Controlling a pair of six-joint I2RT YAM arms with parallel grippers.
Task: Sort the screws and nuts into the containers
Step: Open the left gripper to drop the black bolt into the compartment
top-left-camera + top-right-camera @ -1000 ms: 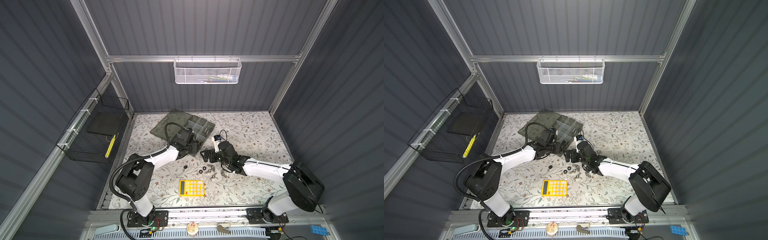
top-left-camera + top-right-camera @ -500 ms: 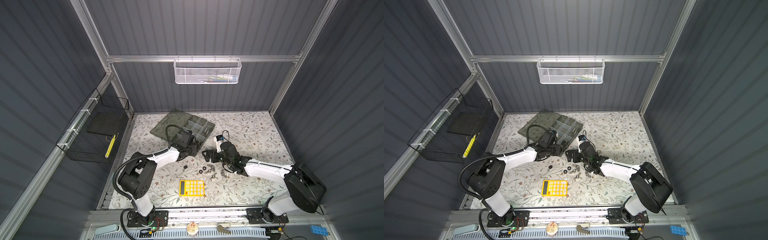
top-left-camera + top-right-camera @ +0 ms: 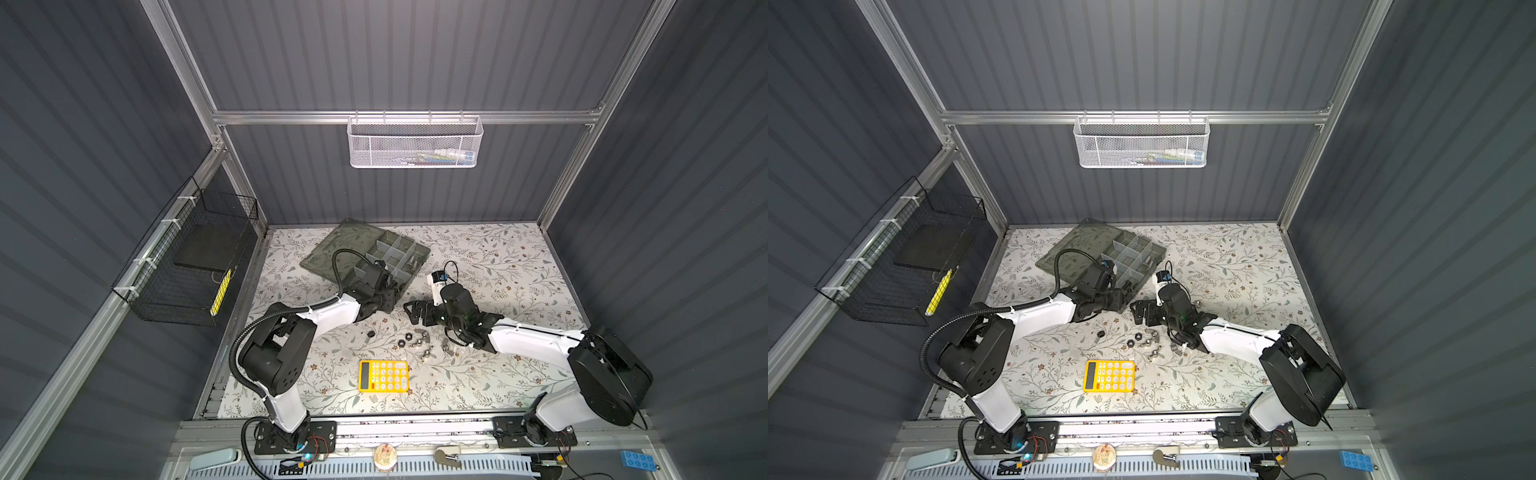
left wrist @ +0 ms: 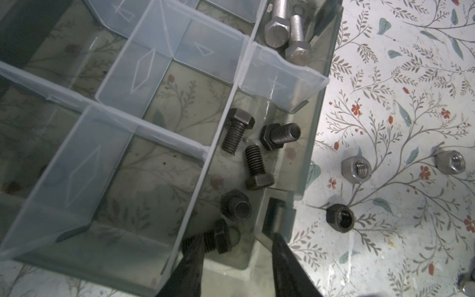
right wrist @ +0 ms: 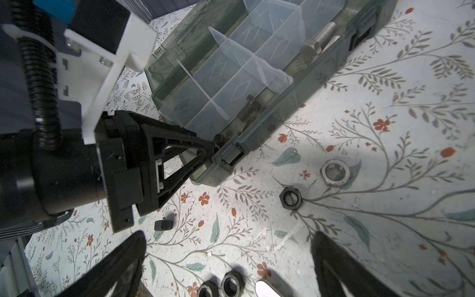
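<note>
Left wrist view showed the left gripper (image 4: 236, 241) parted, a black screw (image 4: 216, 240) loose in the compartment (image 4: 288, 159): deposit seemingly done. Right gripper (image 5: 228, 235), wide apart, needed a nut (image 5: 291, 198) next.

My left gripper (image 4: 237, 237) has matt black plastic fingers. Beside one jaw tip, black screws (image 4: 254, 164): dull threaded metal. Beyond the jaws, organiser box (image 4: 305, 154): smooth translucent grey-green plastic with frosted pale dividers (image 4: 164, 74); silver screws (image 4: 285, 28): satin metal.
</note>
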